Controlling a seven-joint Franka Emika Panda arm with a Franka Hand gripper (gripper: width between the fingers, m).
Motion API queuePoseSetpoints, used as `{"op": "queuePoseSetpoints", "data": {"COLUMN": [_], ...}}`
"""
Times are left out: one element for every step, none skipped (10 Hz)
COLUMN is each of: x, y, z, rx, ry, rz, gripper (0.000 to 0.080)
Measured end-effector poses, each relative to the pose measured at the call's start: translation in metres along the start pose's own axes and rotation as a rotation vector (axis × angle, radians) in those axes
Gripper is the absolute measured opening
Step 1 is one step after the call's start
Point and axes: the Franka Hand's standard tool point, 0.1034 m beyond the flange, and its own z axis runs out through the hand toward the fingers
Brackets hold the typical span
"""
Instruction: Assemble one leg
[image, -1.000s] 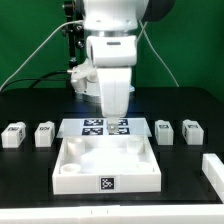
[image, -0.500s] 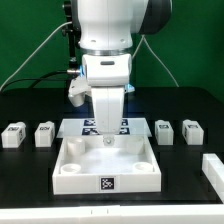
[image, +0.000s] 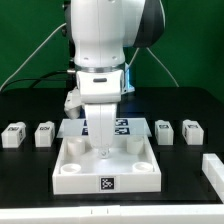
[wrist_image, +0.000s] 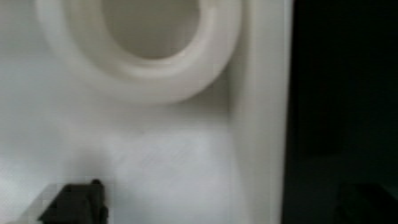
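Four small white legs with tags stand in a row on the black table: two at the exterior view's left (image: 12, 134) (image: 44, 133) and two at its right (image: 164, 131) (image: 191, 131). My gripper (image: 104, 150) hangs low at the edge of the large white panel (image: 108, 178), close above its floor and far from every leg. In the wrist view the panel's round socket (wrist_image: 151, 50) fills the picture, very close. One dark fingertip (wrist_image: 75, 205) shows at the edge. The panel's edge lies between the jaws of the gripper (wrist_image: 205, 208), which stand wide apart.
The marker board (image: 122, 127) lies flat just behind the panel. Another white part (image: 212, 170) lies at the exterior view's lower right. The black table (wrist_image: 338, 110) shows beside the panel's edge. A green wall stands behind the arm.
The arm has come forward from above the marker board and dropped down, so the gripper now sits low at the edge of the panel.
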Motion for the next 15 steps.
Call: {"op": "queuePoseSetpoints", "data": {"x": [0.0,-0.0003,-0.0004,-0.0004,-0.0004,-0.0004,-0.0005,-0.0003,-0.0004,-0.0004,-0.0004,-0.0004,-0.0004,-0.0004,-0.0004], "y": [0.0007,0.0006,0.0005,0.0005,0.0005,0.0004,0.0004,0.0022,0.0027,0.0028,0.0029,0.003,0.003,0.003,0.003], "z": [0.0,0.0001,0.0001,0.0002,0.0002,0.0003,0.0003,-0.0009,-0.0013,-0.0013,-0.0014,-0.0015,-0.0015,-0.0015,-0.0015], "rx": [-0.007,-0.006,-0.006,-0.006,-0.006,-0.006,-0.006,-0.013,-0.015,-0.015,-0.015,-0.016,-0.016,-0.016,-0.016], "ry": [0.001,0.0,0.0,0.0,0.0,0.0,0.0,0.0,0.0,0.0,0.0,0.0,0.0,0.0,0.0], "rz": [0.006,0.007,0.007,0.007,0.007,0.007,0.007,0.007,0.007,0.007,0.007,0.007,0.007,0.007,0.007], "gripper": [0.065,0.0645,0.0645,0.0488,0.0306,0.0171,0.0171,0.006,0.006,0.006,0.006,0.006,0.006,0.006,0.006]}}
